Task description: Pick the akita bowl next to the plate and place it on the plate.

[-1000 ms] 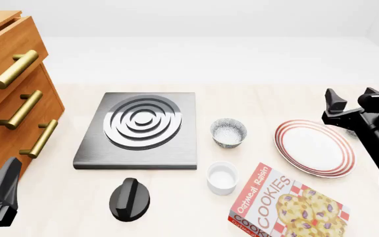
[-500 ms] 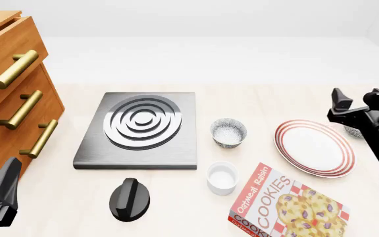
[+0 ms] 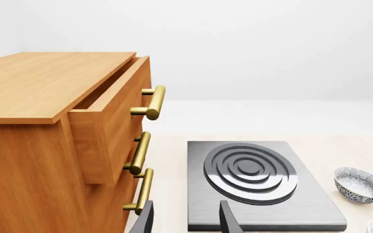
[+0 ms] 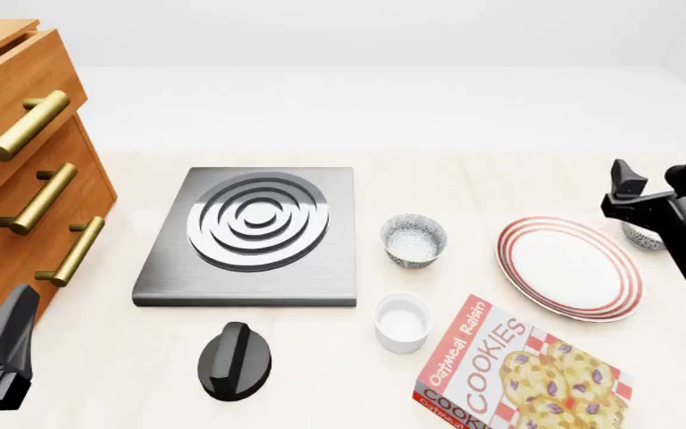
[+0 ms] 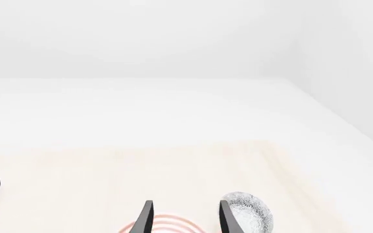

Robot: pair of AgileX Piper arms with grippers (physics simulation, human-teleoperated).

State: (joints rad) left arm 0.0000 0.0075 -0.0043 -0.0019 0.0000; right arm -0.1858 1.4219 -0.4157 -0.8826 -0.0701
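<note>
At the table's far right edge, the right gripper (image 4: 653, 192) hangs with its fingers spread and empty, just above the akita bowl (image 4: 641, 237) that sits on the tabletop right beside the plate (image 4: 570, 268), on the plate's outer side. The bowl is mostly hidden behind the arm in the front view; the right wrist view shows its speckled side (image 5: 248, 213) close by one fingertip, not between the two. Nothing lies on the plate, so the pick has not begun: by these pictures the job stands at the approach, with grasp, lift and set-down all left to do. A second speckled bowl (image 4: 414, 239) stands well apart on the plate's other side, between it and the grey slab (image 4: 254, 237), near a white cup (image 4: 403, 322) and a cookie box (image 4: 504, 371). The left gripper (image 3: 185, 221) waits low by the wooden drawers (image 3: 57, 131), its fingers parted, holding nothing.
</note>
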